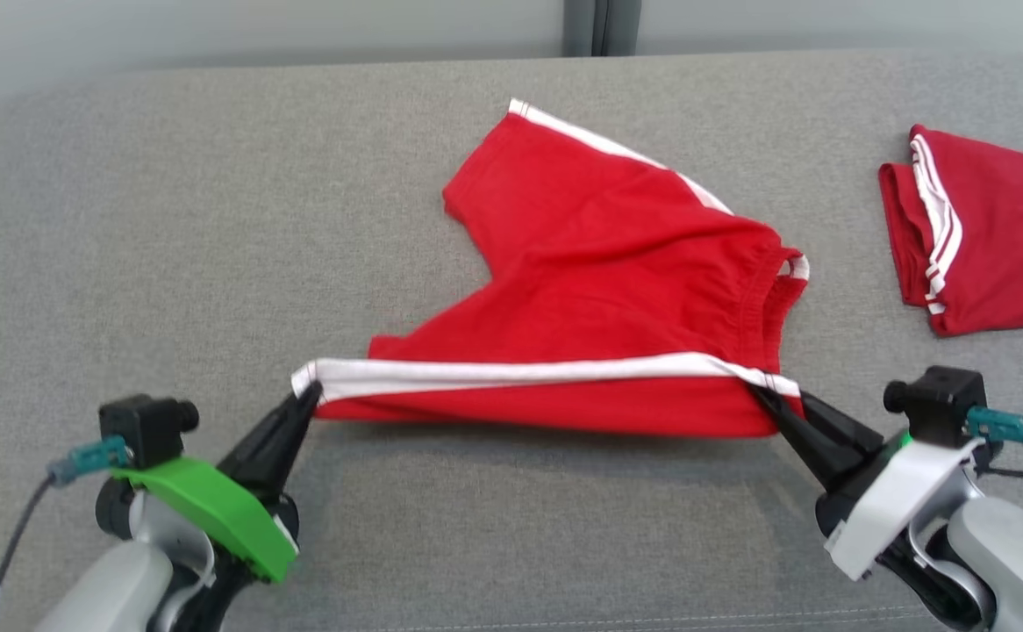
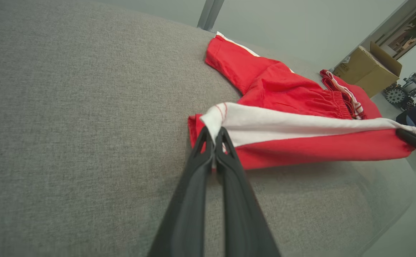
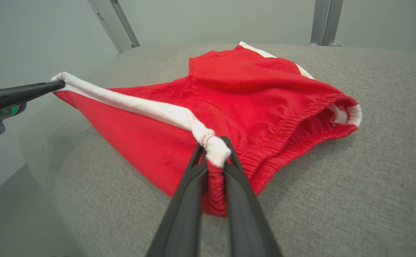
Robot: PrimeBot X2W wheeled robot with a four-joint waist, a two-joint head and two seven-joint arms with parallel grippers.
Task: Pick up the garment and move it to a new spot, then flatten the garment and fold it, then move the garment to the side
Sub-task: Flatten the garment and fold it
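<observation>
The garment [image 1: 599,263] is a pair of red shorts with white side stripes, lying on the grey cushioned surface [image 1: 213,219]. Its near side is stretched taut and lifted between both grippers. My left gripper [image 1: 308,393] is shut on the leg-hem corner at the white stripe [image 2: 226,119]. My right gripper [image 1: 766,395] is shut on the waistband corner [image 3: 213,146]. The far leg [image 1: 547,149] rests flat on the surface. In the right wrist view the left gripper's fingers [image 3: 29,92] hold the other end of the stripe.
A second red garment with white stripes [image 1: 985,233] lies at the right edge of the surface. The surface's rounded back edge meets a pale wall. A cardboard box [image 2: 366,66] and another machine stand beyond the surface in the left wrist view.
</observation>
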